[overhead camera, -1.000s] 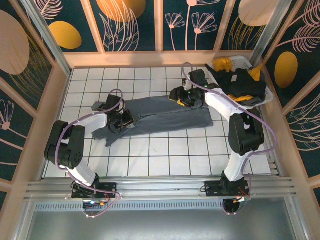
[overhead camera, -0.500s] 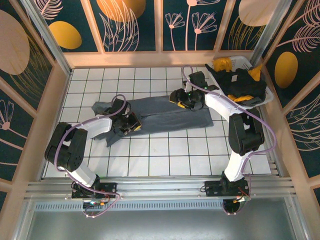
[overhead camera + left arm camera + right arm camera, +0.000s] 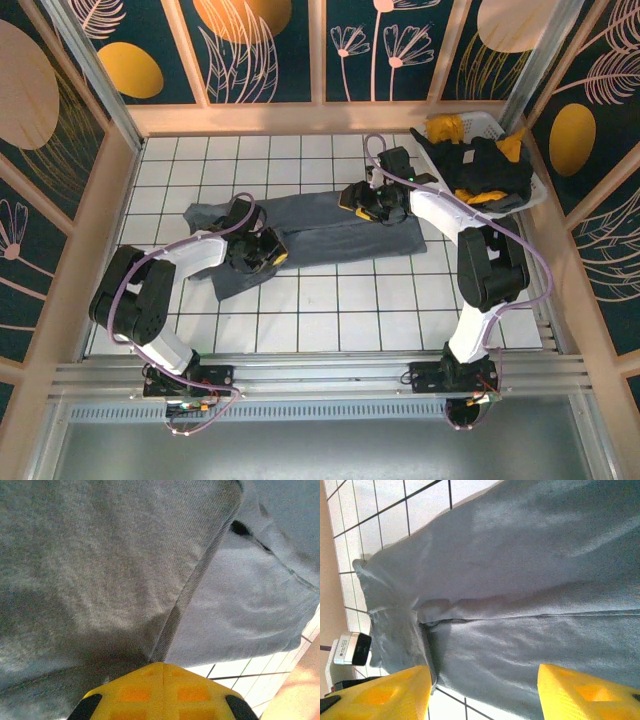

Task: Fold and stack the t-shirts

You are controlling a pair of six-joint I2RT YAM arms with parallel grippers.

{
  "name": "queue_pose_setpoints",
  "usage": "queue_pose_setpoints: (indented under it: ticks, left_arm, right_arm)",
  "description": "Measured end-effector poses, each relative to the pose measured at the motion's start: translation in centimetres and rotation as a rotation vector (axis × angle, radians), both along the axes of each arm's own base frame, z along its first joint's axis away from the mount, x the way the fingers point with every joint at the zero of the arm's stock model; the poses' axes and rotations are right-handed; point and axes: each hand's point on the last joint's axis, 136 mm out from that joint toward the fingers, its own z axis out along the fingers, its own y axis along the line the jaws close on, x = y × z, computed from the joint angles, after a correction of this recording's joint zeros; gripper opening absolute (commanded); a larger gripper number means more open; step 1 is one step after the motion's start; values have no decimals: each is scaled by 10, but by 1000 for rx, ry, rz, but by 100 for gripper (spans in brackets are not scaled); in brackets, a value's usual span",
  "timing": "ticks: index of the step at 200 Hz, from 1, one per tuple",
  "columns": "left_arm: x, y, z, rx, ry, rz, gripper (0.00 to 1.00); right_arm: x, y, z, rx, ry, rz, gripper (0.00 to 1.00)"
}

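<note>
**On the tiled desk: grey-blue trousers part folded, left gripper shifted right**

1. Changes since the earlier frames. Over the last second the left gripper [image 3: 266, 250] has travelled to the right along the near-left part of the grey-blue trousers [image 3: 330, 225]. The lower-left flap of cloth has drawn rightward with it. The right gripper [image 3: 362, 200] has barely moved and sits at the far edge of the same trousers, right of centre. The trousers' right-hand end lies as before.

2. Gripper state. In the left wrist view the left gripper [image 3: 159, 672] has its yellow fingers [image 3: 150, 692] closed together. A doubled edge of the trousers [image 3: 100, 555] runs straight into their tips, so it reads as pinching the cloth. In the right wrist view the right gripper [image 3: 484, 672] stands wide, its two yellow fingers well apart over the trousers [image 3: 530, 555]. Nothing is between them. A lengthwise crease crosses the cloth under it.

3. Position of the work. The grey-blue trousers lie flat across the middle of the white-tiled desk [image 3: 330, 310], long side running left to right, one leg poking out at the far left.

4. Containers. A white basket [image 3: 480, 119] sits in the far right corner. It holds a black t-shirt [image 3: 490, 165] heaped on top, draped over the near rim, with a mustard yellow t-shirt [image 3: 447, 128] showing beneath and beside it.
</note>
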Motion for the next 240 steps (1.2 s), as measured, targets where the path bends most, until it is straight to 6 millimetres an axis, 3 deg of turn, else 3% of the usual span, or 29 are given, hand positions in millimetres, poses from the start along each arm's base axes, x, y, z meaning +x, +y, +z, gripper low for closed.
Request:
queue_pose_setpoints:
  ticks: [10,18,51,64,82,97,121,139,171,240]
  left_arm:
    - [-4,2,1,11,3,-14,41]
    - [-8,4,1,27,11,-27,48]
    - [-6,27,15,129,-13,-61,46]
    - [4,58,23,166,-38,-7,45]
    - [21,123,28,257,-66,129,43]
    - [28,164,26,310,-70,211,42]
    - [25,200,13,375,-42,256,41]
    - [21,209,-1,409,-16,240,41]
    - [11,209,-20,428,11,198,39]
    - [17,210,-23,434,-34,180,22]
  right_arm:
    - [0,0,0,0,0,0,59]
    - [0,0,0,0,0,0,59]
    - [-2,5,3,20,-1,18,59]
    - [-5,12,6,46,-4,46,59]
    - [-17,31,13,96,-8,121,59]
    - [-29,50,19,126,-11,194,59]
    - [-47,78,27,169,-19,292,59]
    - [-57,88,28,186,-11,330,59]
    - [-59,89,29,192,-7,336,59]
    - [-59,89,26,191,0,336,59]
